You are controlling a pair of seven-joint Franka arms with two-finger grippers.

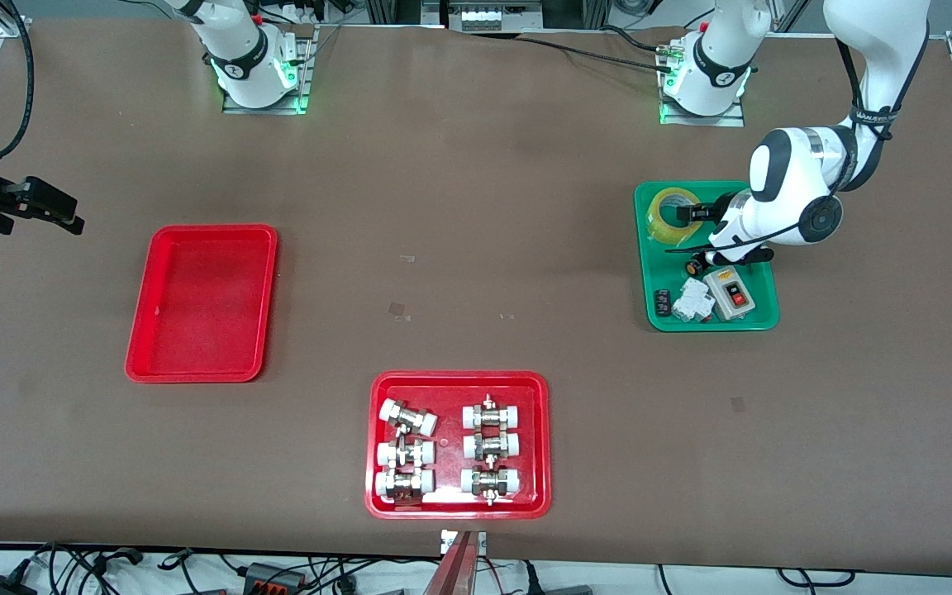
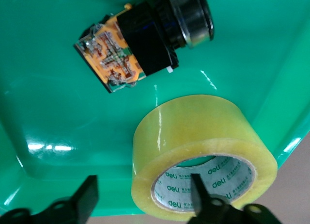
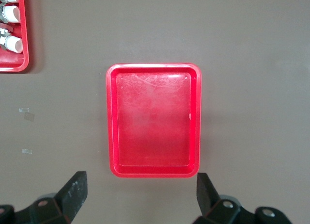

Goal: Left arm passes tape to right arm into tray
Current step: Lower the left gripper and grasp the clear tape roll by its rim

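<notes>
Brown table (image 1: 476,248), tape (image 1: 673,215) near green tray rim (image 1: 641,248)

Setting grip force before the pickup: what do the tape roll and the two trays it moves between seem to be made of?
Tape: translucent yellow plastic film, glossy, on what looks like a white printed card core.
Green tray: likely moulded plastic, with shiny highlights on its floor.
Red tray: likely the same glossy plastic, faintly scuffed.
The left gripper is open at the roll; the right gripper waits open above the red tray.

We read "deli" printed repeatedly in green on the white inner core of the tape (image 2: 203,173), lower right of the left wrist view.
</notes>
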